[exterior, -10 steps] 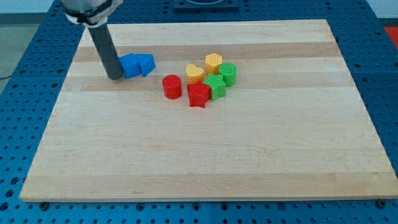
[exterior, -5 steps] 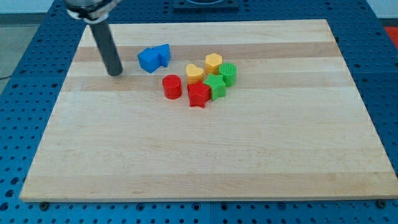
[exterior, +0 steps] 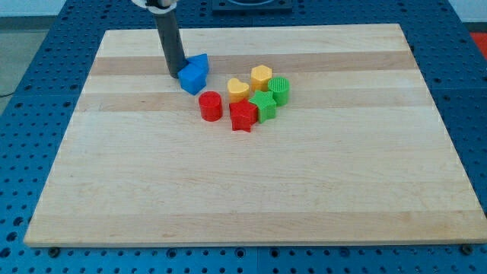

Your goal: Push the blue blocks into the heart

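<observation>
Two blue blocks sit touching each other on the wooden board (exterior: 228, 190): one blue block (exterior: 192, 78) in front and a second blue block (exterior: 200, 62) just behind it. My tip (exterior: 176, 73) rests against their left side. The yellow heart (exterior: 238, 90) lies to their right, with a small gap between it and the blue blocks.
Around the heart: a yellow hexagon block (exterior: 262, 77), a green cylinder (exterior: 279, 90), a green star block (exterior: 264, 105), a red star block (exterior: 243, 116) and a red cylinder (exterior: 210, 105).
The blue blocks moved right toward the heart and turned. My tip left them, then moved right and farther back to their left side again.
</observation>
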`<state>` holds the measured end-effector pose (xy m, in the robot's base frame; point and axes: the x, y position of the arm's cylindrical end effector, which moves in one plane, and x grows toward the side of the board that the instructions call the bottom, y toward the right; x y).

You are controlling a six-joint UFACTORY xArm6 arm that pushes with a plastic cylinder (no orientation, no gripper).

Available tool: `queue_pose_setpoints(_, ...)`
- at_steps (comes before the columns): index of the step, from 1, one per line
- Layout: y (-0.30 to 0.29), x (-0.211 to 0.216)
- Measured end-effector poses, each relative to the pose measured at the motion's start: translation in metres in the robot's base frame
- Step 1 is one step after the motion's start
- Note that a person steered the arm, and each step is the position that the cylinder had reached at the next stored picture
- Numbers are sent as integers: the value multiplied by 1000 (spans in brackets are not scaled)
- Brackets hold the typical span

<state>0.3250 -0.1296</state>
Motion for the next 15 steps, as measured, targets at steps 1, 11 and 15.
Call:
queue_pose_setpoints(1, 13, 13)
queue_pose_setpoints(11, 75, -21)
queue_pose_setpoints(15, 2, -69)
